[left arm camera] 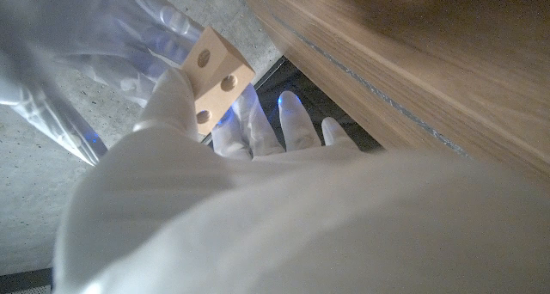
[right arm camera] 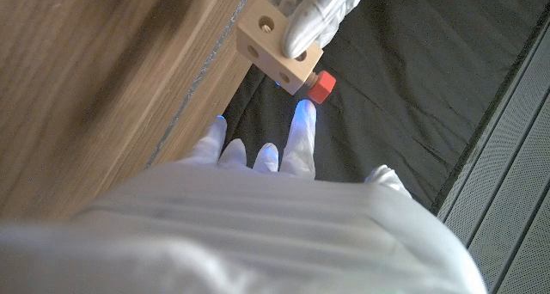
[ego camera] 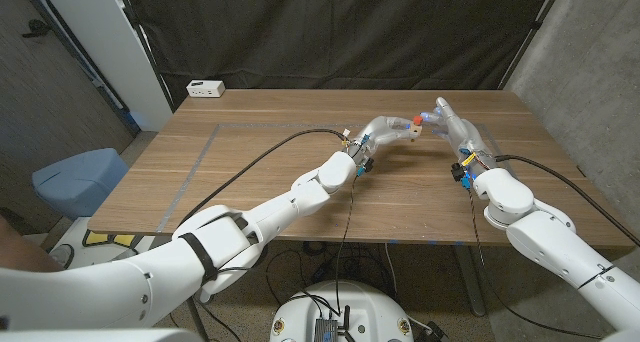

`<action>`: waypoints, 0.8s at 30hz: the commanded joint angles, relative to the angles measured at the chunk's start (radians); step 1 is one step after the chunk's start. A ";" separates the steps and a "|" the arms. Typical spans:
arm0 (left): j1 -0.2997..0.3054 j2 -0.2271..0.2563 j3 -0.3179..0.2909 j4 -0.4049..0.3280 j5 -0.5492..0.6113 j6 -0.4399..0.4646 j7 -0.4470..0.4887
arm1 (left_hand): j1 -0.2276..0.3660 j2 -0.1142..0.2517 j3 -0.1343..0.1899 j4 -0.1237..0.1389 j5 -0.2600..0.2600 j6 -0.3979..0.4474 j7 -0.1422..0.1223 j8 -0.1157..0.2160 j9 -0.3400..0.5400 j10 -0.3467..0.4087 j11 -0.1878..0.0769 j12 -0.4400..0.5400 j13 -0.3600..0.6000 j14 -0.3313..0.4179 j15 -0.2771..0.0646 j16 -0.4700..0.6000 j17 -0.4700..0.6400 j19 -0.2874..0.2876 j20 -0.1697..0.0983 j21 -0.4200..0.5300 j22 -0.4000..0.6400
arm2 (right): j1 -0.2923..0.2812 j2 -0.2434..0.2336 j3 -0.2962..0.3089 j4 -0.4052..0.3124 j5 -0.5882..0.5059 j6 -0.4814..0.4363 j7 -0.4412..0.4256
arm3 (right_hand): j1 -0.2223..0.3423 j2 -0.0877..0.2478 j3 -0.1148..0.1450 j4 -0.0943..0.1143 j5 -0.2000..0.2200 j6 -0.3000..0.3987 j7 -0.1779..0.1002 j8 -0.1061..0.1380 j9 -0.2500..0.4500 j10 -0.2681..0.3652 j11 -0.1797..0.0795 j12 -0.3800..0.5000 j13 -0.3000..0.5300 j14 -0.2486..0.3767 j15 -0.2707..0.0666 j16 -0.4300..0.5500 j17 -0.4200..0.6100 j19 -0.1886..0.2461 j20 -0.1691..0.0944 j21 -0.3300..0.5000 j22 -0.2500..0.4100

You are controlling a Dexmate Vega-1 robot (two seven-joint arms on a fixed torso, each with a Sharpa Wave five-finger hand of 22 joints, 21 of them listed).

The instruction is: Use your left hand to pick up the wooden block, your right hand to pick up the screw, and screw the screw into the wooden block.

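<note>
1. Both hands are raised above the far middle of the desk (ego camera: pixel 250 152) and they meet there. My left hand (ego camera: pixel 378 132) holds the wooden block (ego camera: pixel 408 130) in the air, pinched between thumb and fingers, and the block does not touch the desk.
2. The screw (ego camera: pixel 417 120), with its red head, already sits in one face of the block. In the right wrist view the red head (right arm camera: pixel 321 86) stands out from the block (right arm camera: pixel 277 43) at its corner, so I judge that the thread has started but is not fully in.
3. My right hand (ego camera: pixel 447 124) is just beside the screw with its fingers apart. In the right wrist view the fingertips (right arm camera: pixel 302 122) are near the red head but apart from it, so this hand holds nothing now.
4. For the step in hand, I should close the thumb and one finger on the red head only, and not on the block.
5. I should keep the left hand quiet and firm, because the block can turn in the pinch when I twist.
6. I should turn in small amounts along the axis of the hole, release, and take the head again. If the screw tilts, I should stop and make it straight first.
7. The left wrist view shows other open holes in the block (left arm camera: pixel 210 75), so the grip leaves that face free.
</note>
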 commanded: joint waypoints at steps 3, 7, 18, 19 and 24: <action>0.006 0.001 0.002 -0.012 0.003 0.012 0.003 | 0.041 0.063 0.032 0.024 0.006 0.092 0.022 0.006 0.002 0.017 -0.004 0.006 0.016 0.009 -0.090 -0.003 0.004 0.009 0.001 0.003 0.004 | 0.015 -0.005 -0.011 0.019 0.008 0.023 0.025 | -0.012 -0.003 -0.007 0.000 -0.001 -0.001 -0.005 0.008 0.005 -0.002 -0.003 0.004 0.003 -0.010 0.001 -0.004 0.006 -0.006 0.002 -0.005 0.005; 0.005 0.000 0.002 -0.010 0.003 0.012 0.003 | 0.041 0.063 0.031 0.024 0.006 0.092 0.023 0.006 0.002 0.016 -0.004 0.005 0.016 0.009 -0.091 -0.003 0.005 0.009 0.002 0.003 0.004 | 0.017 -0.002 -0.011 0.018 0.012 0.021 0.020 | -0.013 -0.002 -0.008 0.001 -0.001 0.025 -0.007 0.021 0.005 0.001 -0.005 0.007 0.003 -0.010 0.001 -0.001 0.006 -0.007 0.002 -0.003 0.005; 0.004 0.000 0.000 -0.005 -0.001 0.010 0.003 | 0.041 0.063 0.032 0.025 0.006 0.092 0.022 0.006 0.002 0.016 -0.004 0.005 0.016 0.009 -0.091 -0.003 0.005 0.009 0.001 0.003 0.004 | 0.026 -0.003 -0.019 0.020 0.011 0.019 0.021 | -0.015 0.003 -0.008 0.003 0.000 0.099 -0.005 0.045 0.004 0.020 -0.019 0.016 0.002 -0.005 -0.003 0.005 0.005 -0.002 0.002 0.002 0.005; 0.004 -0.001 -0.001 -0.002 -0.001 0.008 0.003 | 0.041 0.063 0.032 0.025 0.006 0.092 0.022 0.005 0.002 0.017 -0.003 0.005 0.016 0.009 -0.091 -0.003 0.005 0.009 0.001 0.003 0.004 | 0.028 -0.003 -0.020 0.020 0.012 0.015 0.020 | -0.015 0.003 -0.008 0.003 0.000 0.101 -0.005 0.045 0.004 0.021 -0.019 0.016 0.002 -0.005 -0.002 0.005 0.005 -0.002 0.002 0.002 0.005; 0.000 -0.004 -0.001 0.009 -0.003 0.001 0.002 | 0.040 0.063 0.032 0.025 0.006 0.093 0.021 0.006 0.002 0.017 -0.003 0.006 0.016 0.010 -0.091 -0.003 0.005 0.009 0.001 0.003 0.004 | 0.034 -0.005 -0.023 0.020 0.012 0.009 0.019 | -0.015 0.004 -0.008 0.003 0.001 0.107 -0.002 0.046 0.003 0.026 -0.017 0.018 0.002 -0.003 -0.004 0.006 0.004 -0.002 0.004 0.002 0.005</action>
